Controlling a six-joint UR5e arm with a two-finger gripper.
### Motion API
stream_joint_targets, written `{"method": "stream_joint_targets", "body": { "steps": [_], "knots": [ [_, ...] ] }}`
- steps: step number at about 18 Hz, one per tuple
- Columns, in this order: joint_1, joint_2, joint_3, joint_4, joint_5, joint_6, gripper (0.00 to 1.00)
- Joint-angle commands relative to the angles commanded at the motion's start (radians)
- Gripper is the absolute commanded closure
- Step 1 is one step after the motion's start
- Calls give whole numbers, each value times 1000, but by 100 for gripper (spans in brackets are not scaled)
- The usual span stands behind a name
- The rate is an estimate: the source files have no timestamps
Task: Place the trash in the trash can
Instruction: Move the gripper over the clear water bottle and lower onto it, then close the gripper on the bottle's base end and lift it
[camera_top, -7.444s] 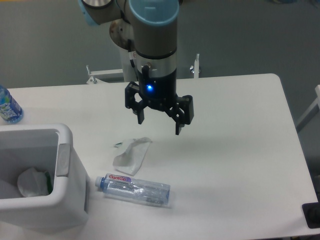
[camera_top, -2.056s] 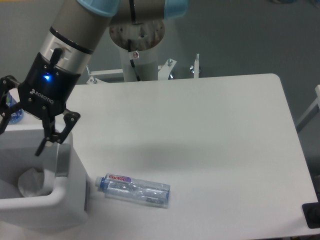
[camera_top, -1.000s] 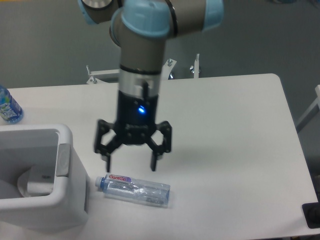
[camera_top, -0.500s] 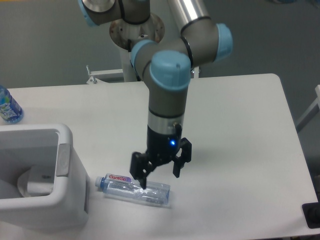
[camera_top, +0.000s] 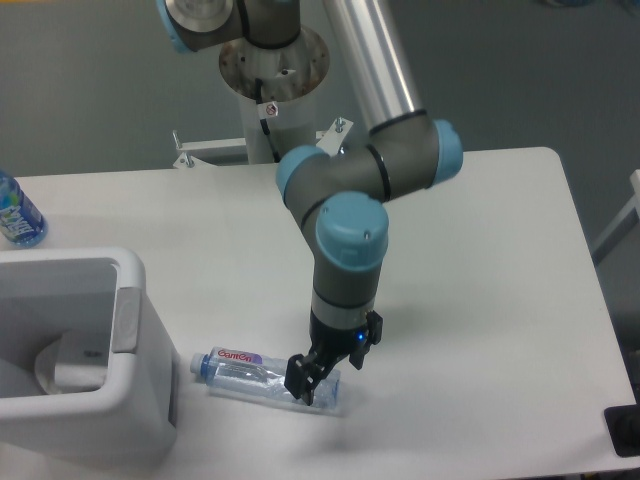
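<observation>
White table surface (camera_top: 470, 300) is seen filling most of the view, backed by a grey floor and the arm's round mounting base at the far edge. A white boxy trash can (camera_top: 130, 400) with a thick rounded rim is stood at the near left corner of the table, a grey rim panel (camera_top: 124, 318) being set into its right edge. Inside the can, crumpled whitish material (camera_top: 62, 368) is visible low against the wall; whether it is the plastic wrapper cannot be confirmed.

A clear plastic bottle (camera_top: 245, 370) is found lying on its side on the table, just to the right of the trash can and apart from it. Its white cap is pointed toward the can, and its pink-red label is turned upward near the neck.

The gripper (camera_top: 322, 375) is held low over the base end of the bottle, wrist pointed down. Its fingers are still open above the bottle's base, not yet set on either side of it. The bottle is not yet pinched.

A blue-labelled bottle (camera_top: 17, 212) is stood upright at the far left edge, well apart from the arm.
</observation>
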Motion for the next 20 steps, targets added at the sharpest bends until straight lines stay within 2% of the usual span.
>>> {"method": "stream_joint_targets", "body": {
  "steps": [8,20],
  "knots": [
    [-6,-44,6,-2,-6,-68,0],
    [-26,-106,35,-2,-3,-81,1]
  ]
}}
